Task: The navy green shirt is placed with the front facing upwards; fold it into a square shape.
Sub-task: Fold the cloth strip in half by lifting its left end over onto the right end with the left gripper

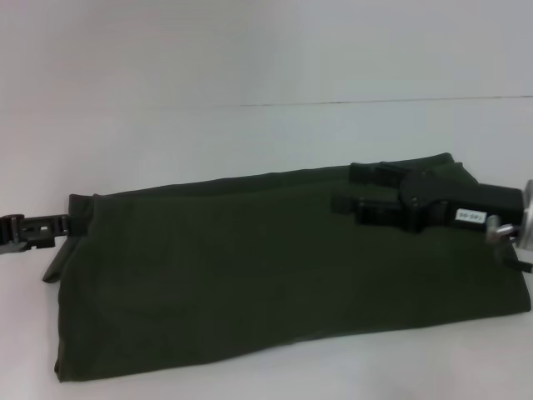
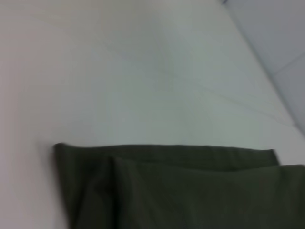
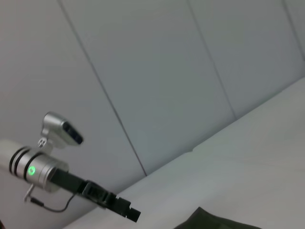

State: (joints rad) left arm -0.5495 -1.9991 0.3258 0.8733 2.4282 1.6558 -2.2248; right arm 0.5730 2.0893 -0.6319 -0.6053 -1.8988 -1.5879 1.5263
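The navy green shirt (image 1: 275, 267) lies on the white table as a long folded band with plain green cloth facing up; no lettering or collar shows. My right gripper (image 1: 343, 190) hovers over the shirt's far right part, open, with nothing between its fingers (image 1: 375, 174). My left gripper (image 1: 60, 225) sits at the shirt's far left corner, right at the cloth's edge. The left wrist view shows a folded corner of the shirt (image 2: 190, 191) with two layers. The right wrist view catches the left gripper (image 3: 126, 211) farther off and a tip of the shirt (image 3: 209, 222).
The white table (image 1: 250, 142) extends behind and in front of the shirt. A pale panelled wall (image 3: 157, 71) stands beyond the table's far edge.
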